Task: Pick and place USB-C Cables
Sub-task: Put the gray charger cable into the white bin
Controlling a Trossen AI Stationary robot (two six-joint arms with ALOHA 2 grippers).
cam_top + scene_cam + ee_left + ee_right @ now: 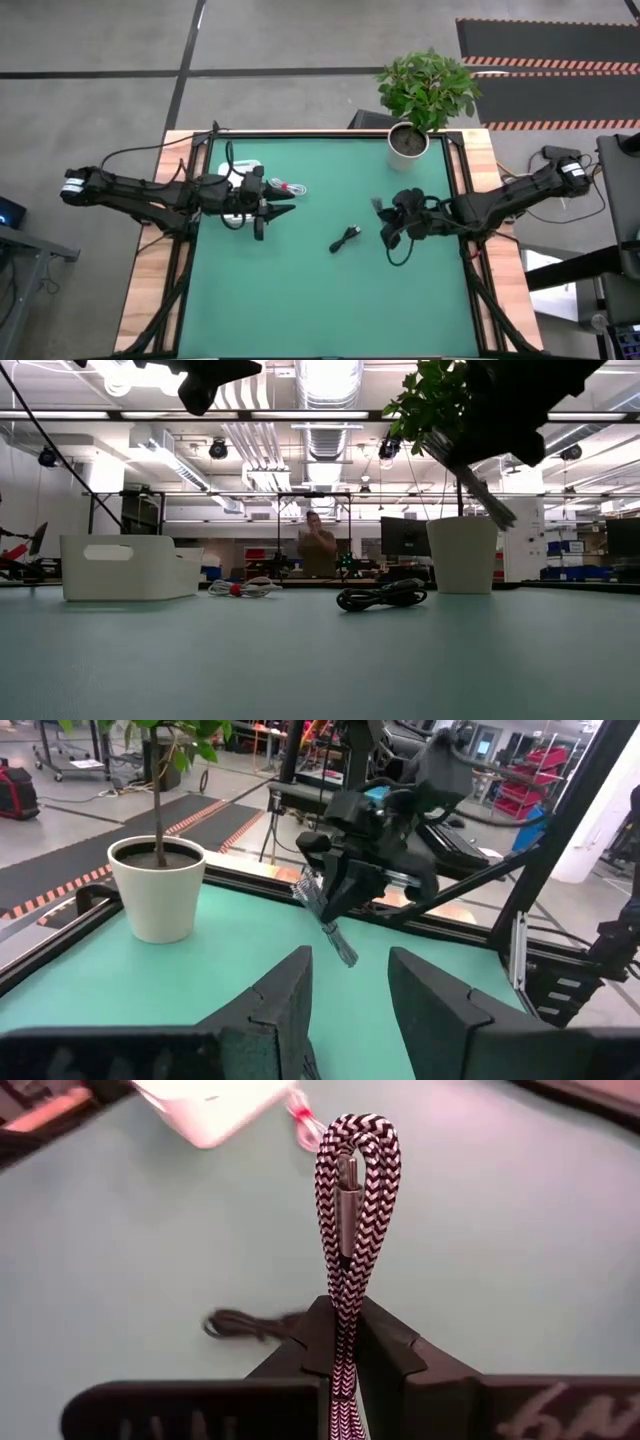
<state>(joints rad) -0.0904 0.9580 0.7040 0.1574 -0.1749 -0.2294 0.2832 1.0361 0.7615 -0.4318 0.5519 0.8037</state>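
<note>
The grey braided cable bundle (358, 1170) is in my right gripper (345, 1315), which is shut on it above the table's right half (385, 215). The black cable (346, 238) lies flat on the green mat near the middle. The white cable with a red tie (290, 187) lies beside the white tray (125, 567). My left gripper (272, 209) hovers open next to the tray, touching nothing. The red cable is not in view. My right gripper pinches the grey braided bundle between its two fingers, on the doubled strands (345, 1295) below its looped end (358, 1140). The loop, with a metal plug inside it, sticks out ahead of the fingers. The bundle is lifted clear and slants down toward the table (482, 497).
A potted plant in a white pot (408, 140) stands at the table's far edge, right of centre. The tray sits at the far left under my left arm. Bare green mat (330, 300) fills the near half. A person (318, 548) stands far off in the room.
</note>
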